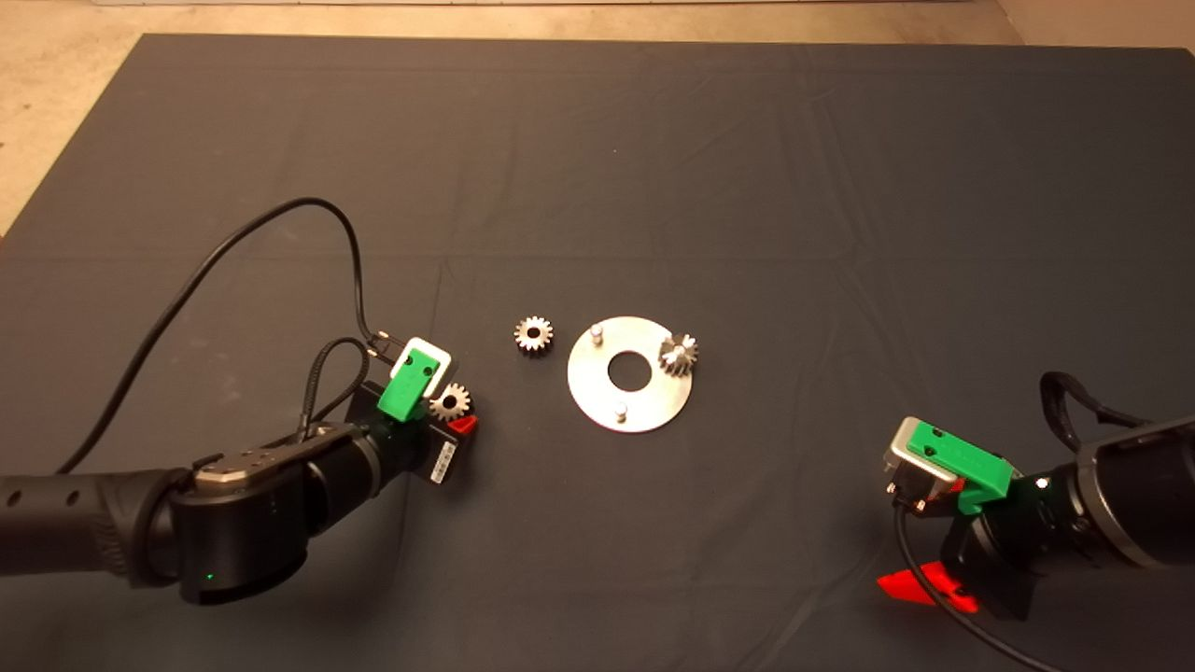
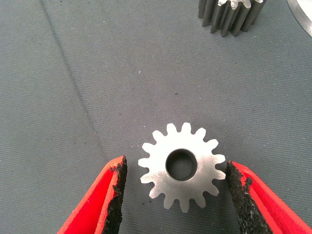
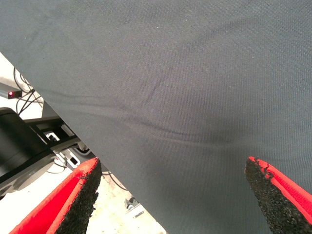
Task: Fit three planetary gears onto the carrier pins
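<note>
Your left gripper (image 2: 178,195) is open, straddling a flat-lying planetary gear (image 2: 181,165), bore up, lower left of the disc (image 1: 597,397); right pad against its teeth, left pad clear. Right gripper (image 3: 170,195) is parked lower right, open, empty.

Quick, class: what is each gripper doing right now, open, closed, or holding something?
Left gripper: open, fingers either side of a planetary gear on the mat, not clamping it.
Right gripper: open, holding nothing.

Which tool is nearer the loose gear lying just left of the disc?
Left. The left tool straddles another gear close by the loose gear; the right tool waits far across the disc.
</note>
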Motion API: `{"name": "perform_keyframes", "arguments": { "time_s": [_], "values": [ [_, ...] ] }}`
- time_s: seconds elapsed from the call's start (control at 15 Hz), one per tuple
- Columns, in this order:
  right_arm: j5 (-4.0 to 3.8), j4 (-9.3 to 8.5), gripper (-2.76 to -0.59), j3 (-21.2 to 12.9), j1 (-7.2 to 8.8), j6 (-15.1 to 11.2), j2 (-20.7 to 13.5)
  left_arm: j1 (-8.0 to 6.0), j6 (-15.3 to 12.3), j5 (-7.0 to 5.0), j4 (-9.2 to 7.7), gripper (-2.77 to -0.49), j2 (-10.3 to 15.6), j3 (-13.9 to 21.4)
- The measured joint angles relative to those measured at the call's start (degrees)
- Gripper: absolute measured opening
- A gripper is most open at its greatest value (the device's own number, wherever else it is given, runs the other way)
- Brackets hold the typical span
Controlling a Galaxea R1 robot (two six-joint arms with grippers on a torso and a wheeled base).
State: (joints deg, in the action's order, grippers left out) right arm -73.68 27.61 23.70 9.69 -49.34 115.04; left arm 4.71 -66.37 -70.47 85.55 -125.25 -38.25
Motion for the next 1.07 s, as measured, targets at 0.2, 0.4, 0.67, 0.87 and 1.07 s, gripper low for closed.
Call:
{"name": "perform_keyframes", "arguments": {
  "time_s": [0.2,0.4,0.67,0.87,1.07],
  "values": [
    [0.00,-0.01,-1.18,0.0,0.00,0.0,-0.1,0.00,0.0,0.02,0.06,-1.88,0.0,0.0],
    [0.00,-0.01,-1.18,0.0,0.00,0.0,-0.2,0.00,0.0,0.02,1.21,-1.94,0.0,0.0],
    [0.00,0.00,-1.18,0.0,0.00,0.4,-0.4,0.00,0.0,1.40,1.55,-2.02,0.0,0.0],
    [0.00,-0.02,-1.18,0.0,0.00,0.5,-0.8,0.00,0.0,1.38,1.73,-2.15,0.0,0.0],
    [0.00,-0.02,-1.18,0.0,0.00,0.7,-0.8,0.00,0.0,1.46,2.40,-2.15,0.0,0.0]
  ]
}}
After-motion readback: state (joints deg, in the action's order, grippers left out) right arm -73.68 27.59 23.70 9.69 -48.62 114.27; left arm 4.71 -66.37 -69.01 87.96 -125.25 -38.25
